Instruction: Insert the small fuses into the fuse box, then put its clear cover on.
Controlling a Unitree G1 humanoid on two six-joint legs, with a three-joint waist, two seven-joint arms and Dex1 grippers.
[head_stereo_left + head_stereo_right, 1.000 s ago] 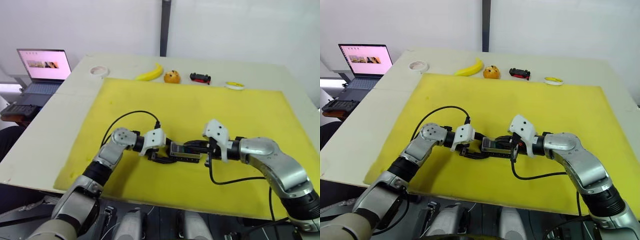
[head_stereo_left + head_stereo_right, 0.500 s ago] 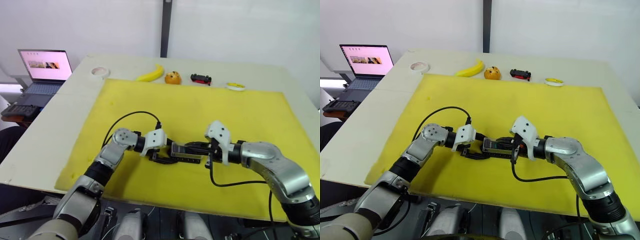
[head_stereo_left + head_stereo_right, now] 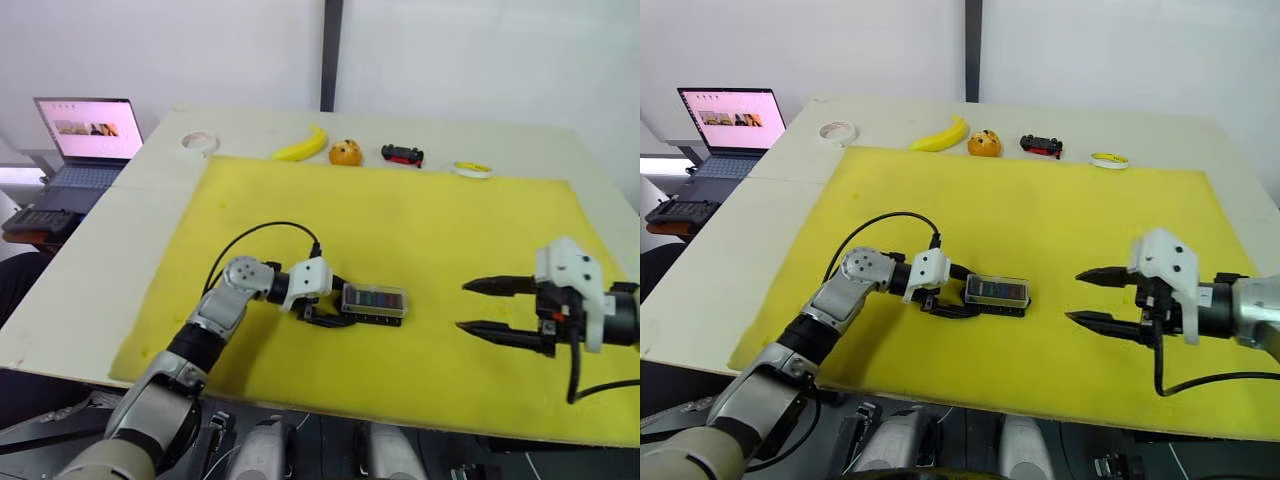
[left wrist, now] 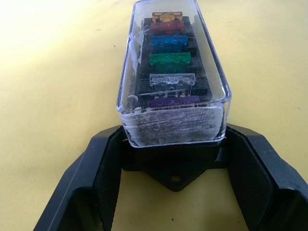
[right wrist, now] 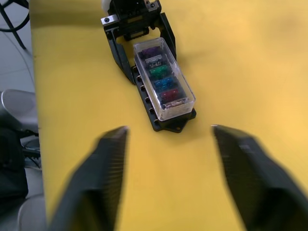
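Note:
The fuse box (image 3: 373,304) lies on the yellow mat (image 3: 400,215) with the clear cover (image 4: 173,72) seated over it. Through the cover I see the small fuses (image 4: 169,58) standing in a row: orange, red, blue, green, clear and purple. My left gripper (image 3: 338,308) is shut on the box's near end, one black finger (image 4: 101,168) pressed against each side of the base. My right gripper (image 3: 463,306) hovers open over the mat well to the right of the box, holding nothing.
Along the far table edge lie a white tape roll (image 3: 199,142), a banana (image 3: 300,148), an orange (image 3: 345,153), a black-and-red toy car (image 3: 401,155) and a yellow ring (image 3: 470,170). A laptop (image 3: 88,135) stands off the table's left corner.
My right gripper has opened, lifted off the covered box and pulled away to the right. The box stays in my left gripper, unmoved.

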